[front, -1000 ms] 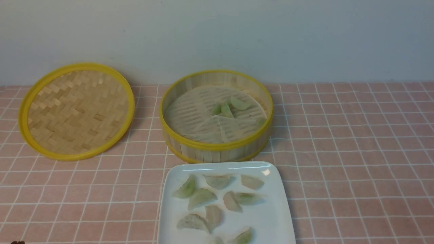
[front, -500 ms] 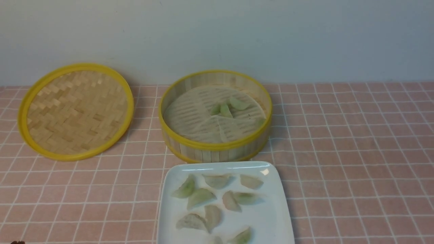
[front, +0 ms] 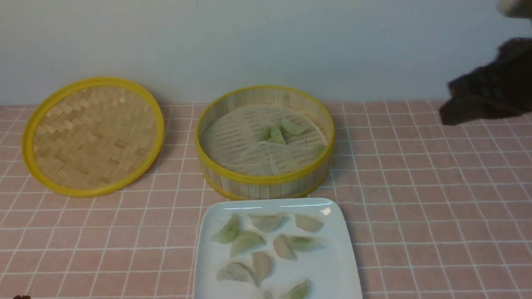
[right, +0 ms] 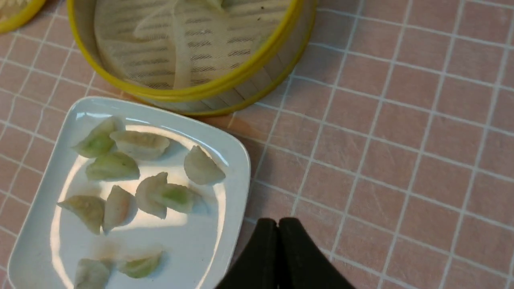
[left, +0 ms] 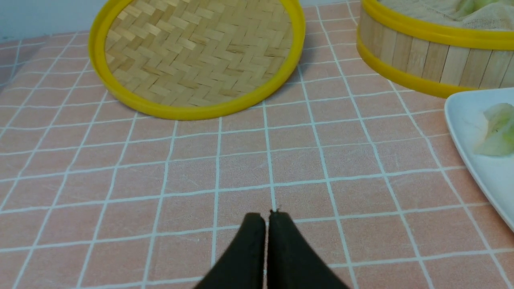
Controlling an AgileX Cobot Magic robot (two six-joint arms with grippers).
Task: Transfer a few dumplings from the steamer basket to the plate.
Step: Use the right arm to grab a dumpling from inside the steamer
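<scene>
The steamer basket (front: 266,179) stands at the middle back with a small cluster of dumplings (front: 278,132) on its liner and one more near its right wall. The white plate (front: 332,265) lies in front of it and holds several dumplings (front: 247,241). My left gripper (left: 266,214) is shut and empty over bare tablecloth, in front of the lid and left of the plate (left: 474,120). My right gripper (right: 278,220) is shut and empty, above the cloth just beside the plate's (right: 188,241) right rim. Neither gripper shows clearly in the front view.
The woven bamboo lid (front: 93,135) leans against the wall at the back left. A dark blurred shape (front: 486,95) hangs over the table's back right corner. A pink checked cloth covers the table; a pale wall stands behind.
A dark blurred shape has come in at the upper right of the front view. The basket, plate, lid and dumplings have not moved.
</scene>
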